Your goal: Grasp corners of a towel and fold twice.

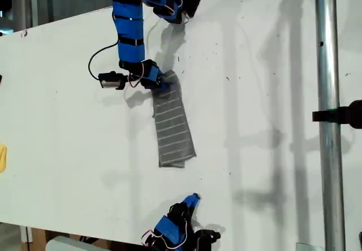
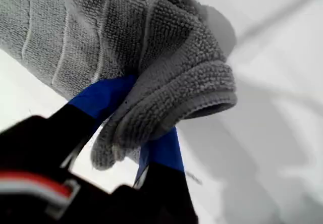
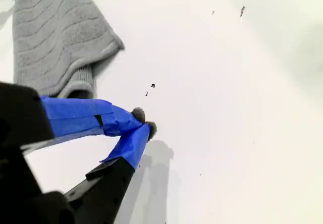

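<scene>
One thin dark-grey cloth towel with thin white parallel stripes [image 1: 174,128] is seen lying folded into a narrow strip near the middle of the white desk [image 1: 271,92] in the exterior view, its long axis running from about eleven o'clock to five o'clock. Two blue-taped arms are counted. The end of the strip at eleven o'clock is held by my first gripper [image 1: 160,83], and in the first wrist view the towel's bunched edge [image 2: 166,93] is seen pinched between the two blue jaws, the cloth curling over them in a thick roll. My second gripper [image 1: 192,199] is seen at six o'clock of the towel in the exterior view, apart from the cloth, with bare desk between them. In the second wrist view its two blue jaws are pressed together at the tips with nothing held, and the free end of the towel [image 3: 60,37] lies flat on the desk beyond them.
</scene>
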Controlling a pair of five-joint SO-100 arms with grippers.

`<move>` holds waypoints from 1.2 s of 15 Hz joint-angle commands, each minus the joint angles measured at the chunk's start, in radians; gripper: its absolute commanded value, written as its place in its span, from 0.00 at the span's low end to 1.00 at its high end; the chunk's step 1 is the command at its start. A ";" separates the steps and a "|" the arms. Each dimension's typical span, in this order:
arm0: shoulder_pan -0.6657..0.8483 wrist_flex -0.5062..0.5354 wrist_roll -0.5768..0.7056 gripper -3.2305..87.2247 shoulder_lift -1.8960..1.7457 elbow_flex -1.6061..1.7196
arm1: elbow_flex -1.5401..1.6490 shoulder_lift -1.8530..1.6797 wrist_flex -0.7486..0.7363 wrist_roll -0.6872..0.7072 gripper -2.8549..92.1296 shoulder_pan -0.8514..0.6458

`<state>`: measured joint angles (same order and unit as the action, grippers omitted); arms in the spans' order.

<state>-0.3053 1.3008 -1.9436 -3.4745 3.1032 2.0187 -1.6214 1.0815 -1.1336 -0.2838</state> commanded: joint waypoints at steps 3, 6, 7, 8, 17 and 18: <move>0.031 0.006 0.032 0.00 -0.006 0.002 | 0.026 -0.661 0.534 -0.118 0.06 0.011; 0.032 0.006 0.031 0.00 -0.006 0.002 | -0.112 -0.690 0.512 -0.124 0.06 0.055; 0.032 0.006 0.029 0.00 -0.006 0.000 | -0.147 -0.545 0.380 -0.117 0.06 0.095; 0.031 0.006 0.029 0.00 -0.006 -0.003 | -0.193 -0.367 0.256 -0.109 0.06 0.121; 0.025 0.002 0.011 0.00 -0.006 0.005 | -0.609 0.112 -0.175 0.161 0.20 0.089; 0.028 0.006 0.018 0.00 -0.006 0.005 | -0.578 0.021 -0.215 0.172 0.14 0.057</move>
<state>-0.2853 1.3008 -1.9297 -3.4745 3.1032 1.4834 -1.4251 0.9296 -0.9894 -0.1795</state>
